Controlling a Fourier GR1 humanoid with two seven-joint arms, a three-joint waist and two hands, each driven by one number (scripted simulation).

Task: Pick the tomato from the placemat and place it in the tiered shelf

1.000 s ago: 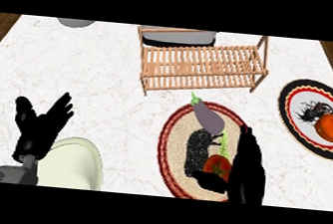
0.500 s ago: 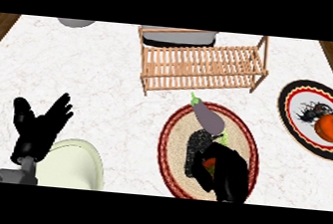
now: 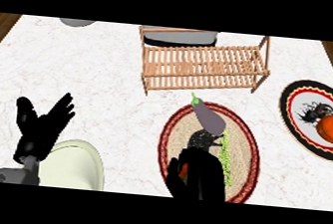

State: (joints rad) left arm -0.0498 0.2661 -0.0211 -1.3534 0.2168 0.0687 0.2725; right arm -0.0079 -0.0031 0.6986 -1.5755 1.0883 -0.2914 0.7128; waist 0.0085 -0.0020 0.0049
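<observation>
The tomato (image 3: 184, 171) sits on the round woven placemat (image 3: 245, 141), right under my right hand (image 3: 204, 173). Only a red sliver of it shows at the hand's left edge, so it lies just to the inner side of my palm. My right hand covers it so fully that I cannot tell whether I have it grasped yet. My left hand (image 3: 41, 128) rests well away at the lower left, fingers straight and released, so the right is plainly the one for this job.

From here the tiered shelf (image 3: 203, 67) stands straight ahead of the placemat, its long side running across my view. It is pale wood with slatted decks, open from above. Between it and my hand lies a smooth purple eggplant (image 3: 212, 120), pointing towards the shelf. I judge I must lift over that to get there. The tabletop (image 3: 106, 78) is white veined marble.
</observation>
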